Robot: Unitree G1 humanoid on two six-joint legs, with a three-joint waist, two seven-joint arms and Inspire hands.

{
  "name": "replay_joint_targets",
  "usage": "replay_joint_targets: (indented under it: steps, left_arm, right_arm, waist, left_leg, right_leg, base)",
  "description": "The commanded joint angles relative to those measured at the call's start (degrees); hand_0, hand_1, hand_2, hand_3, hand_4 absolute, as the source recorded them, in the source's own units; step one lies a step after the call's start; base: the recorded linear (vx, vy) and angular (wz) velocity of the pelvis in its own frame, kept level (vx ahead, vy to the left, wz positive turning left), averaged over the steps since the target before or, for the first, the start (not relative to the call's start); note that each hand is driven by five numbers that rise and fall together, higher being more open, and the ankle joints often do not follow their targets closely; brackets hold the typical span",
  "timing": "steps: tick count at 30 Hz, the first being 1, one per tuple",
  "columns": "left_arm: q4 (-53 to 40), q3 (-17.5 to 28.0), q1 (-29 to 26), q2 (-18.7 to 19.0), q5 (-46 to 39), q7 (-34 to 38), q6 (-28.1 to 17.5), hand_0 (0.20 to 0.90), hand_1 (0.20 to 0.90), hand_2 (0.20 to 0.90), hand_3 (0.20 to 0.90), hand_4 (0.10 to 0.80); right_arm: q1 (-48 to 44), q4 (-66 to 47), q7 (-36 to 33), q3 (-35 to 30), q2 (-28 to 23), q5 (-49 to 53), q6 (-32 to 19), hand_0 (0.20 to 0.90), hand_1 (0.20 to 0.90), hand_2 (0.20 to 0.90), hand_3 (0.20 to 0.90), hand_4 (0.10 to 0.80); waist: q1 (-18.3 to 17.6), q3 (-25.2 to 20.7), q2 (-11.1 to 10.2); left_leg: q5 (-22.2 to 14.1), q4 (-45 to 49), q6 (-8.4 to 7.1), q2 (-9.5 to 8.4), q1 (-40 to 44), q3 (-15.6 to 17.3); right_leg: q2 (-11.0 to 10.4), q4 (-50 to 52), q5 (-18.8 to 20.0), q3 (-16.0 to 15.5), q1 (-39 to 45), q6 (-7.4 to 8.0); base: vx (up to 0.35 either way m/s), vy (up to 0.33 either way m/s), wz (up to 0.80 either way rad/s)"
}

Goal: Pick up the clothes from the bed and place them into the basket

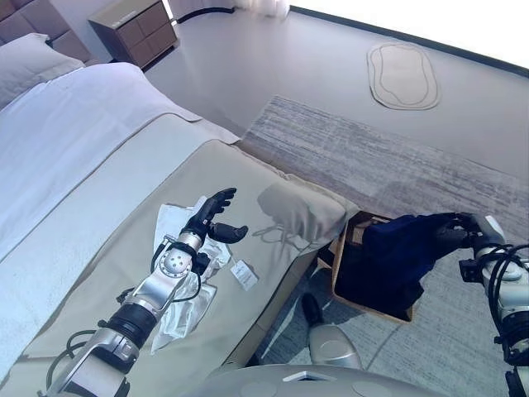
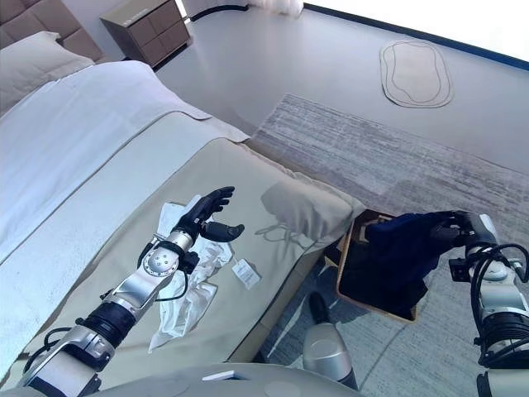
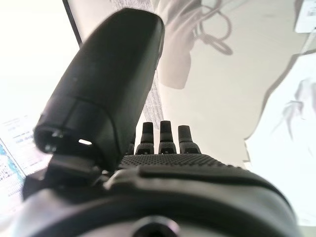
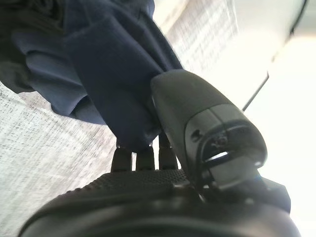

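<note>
The dark navy garment (image 1: 395, 256) hangs from the right hand (image 1: 473, 229), whose thumb and fingers are pinched on the cloth as the right wrist view confirms; it drapes over and partly into the basket (image 1: 345, 252), which stands on the floor beside the foot corner of the bed (image 1: 273, 215). It is not yet released, so this piece is judged delivered to the basket but not deposited. A second item, a white garment (image 1: 186, 302) with a small tag (image 1: 243, 274) lying just beside it, lies crumpled on the beige cover of the bed. The left hand (image 1: 213, 217) hovers over the far edge of that white garment with fingers extended and thumb spread, holding nothing. Judgement: roughly halfway; remaining are the release of the navy piece and the full pick-up and transfer of the white one. No other loose clothes are visible on the bed.
</note>
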Motion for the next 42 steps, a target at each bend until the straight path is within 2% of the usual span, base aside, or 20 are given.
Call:
replay_joint_targets:
  steps: [1,10,16,22,30,36,41,42]
  left_arm:
    - [-3.39,0.42,-1.47,2.36,1.87,1.29,-3.92,0.9,0.9,0.9,0.9,0.8]
    - [-3.51,0.7,-1.62,2.33,2.08,1.76,-3.84,0.9,0.9,0.9,0.9,0.8]
    - [-3.42,1.25,-1.41,2.32,2.05,2.27,-3.86,0.9,0.9,0.9,0.9,0.8]
    - [-3.24,1.84,-0.76,2.2,2.01,3.0,-4.22,0.9,0.9,0.9,0.9,0.8]
    - [-1.99,3.2,0.64,1.03,1.4,5.61,-4.2,0.9,0.9,0.9,0.9,0.8]
    - [0.12,4.41,2.52,0.19,0.7,7.82,-4.8,0.9,0.9,0.9,0.9,0.8]
    - [0.47,6.43,5.24,0.33,0.77,7.1,-5.96,0.9,0.9,0.9,0.9,0.8]
    - [0.74,6.74,5.44,0.32,0.88,6.29,-6.51,0.9,0.9,0.9,0.9,0.8]
  right_arm:
    - [-6.01,1.49,-1.2,-1.1,-2.58,-1.17,-4.65,0.9,0.9,0.9,0.9,0.8]
    - [-5.54,1.7,-0.93,-1.11,-2.33,-2.74,-3.41,0.9,0.9,0.9,0.9,0.8]
    - [-5.32,2.23,0.59,0.1,-3.4,-8.02,-1.32,0.9,0.9,0.9,0.9,0.8]
    - [-7.9,-0.87,-3.15,1.53,-4.29,-7.21,-2.81,0.9,0.9,0.9,0.9,0.8]
    - [-15.07,-8.62,-8.19,4.02,-2.64,-6.0,-3.33,0.9,0.9,0.9,0.9,0.8]
    - [-26.09,-9.15,-14.57,8.9,-1.61,-5.57,-5.07,0.9,0.9,0.9,0.9,0.8]
    - [-28.61,-10.38,-16.23,10.76,-0.49,-6.6,-5.72,0.9,0.9,0.9,0.9,0.8]
    - [-29.14,-10.38,-17.3,11.03,-0.04,-8.15,-5.37,0.9,0.9,0.9,0.9,0.8]
  waist:
    - [0.63,-4.8,-2.43]
    - [1.0,-4.68,-2.76]
    - [1.41,-5.04,-3.19]
    - [2.44,-5.02,-3.47]
    - [5.0,-5.16,-3.59]
    - [9.56,-5.12,-3.14]
    - [11.73,-5.25,-3.24]
    - [12.52,-5.39,-3.16]
  left_leg:
    - [-4.89,3.84,2.75,-2.35,-2.87,-0.88]
    - [-4.68,3.68,2.76,-2.42,-2.95,-1.07]
    - [-4.34,3.32,2.64,-2.36,-2.63,-1.09]
    - [-4.11,3.01,2.6,-2.6,-2.17,-2.19]
    - [-3.48,2.51,2.24,-2.82,-2.44,-4.64]
    - [-2.79,2.65,1.52,-3.14,-4.04,-8.89]
    - [-2.36,3.61,0.61,-2.59,-4.27,-8.52]
    - [-2.03,3.65,0.34,-2.29,-4.38,-7.96]
  right_leg:
    - [3.06,0.29,-2.97,-0.91,0.54,1.29]
    - [2.86,0.34,-2.95,-1.33,0.59,1.34]
    - [2.77,0.29,-3.09,-1.81,1.13,1.33]
    - [2.62,0.31,-3.26,-2.73,2.03,1.09]
    - [2.25,0.29,-4.05,-4.93,3.07,0.57]
    - [1.5,0.41,-5.62,-8.81,4.18,-0.41]
    - [0.47,0.83,-6.81,-13.53,5.89,-1.17]
    - [0.08,1.1,-7.06,-15.29,6.31,-1.31]
  base:
    - [0.0,0.0,0.0]
    - [0.0,0.0,0.0]
    - [0.0,0.001,0.01]
    - [0.006,0.011,0.09]
    - [0.012,0.007,0.11]
    - [-0.033,-0.004,0.4]
    - [0.024,0.008,0.49]
    - [0.039,0.037,0.52]
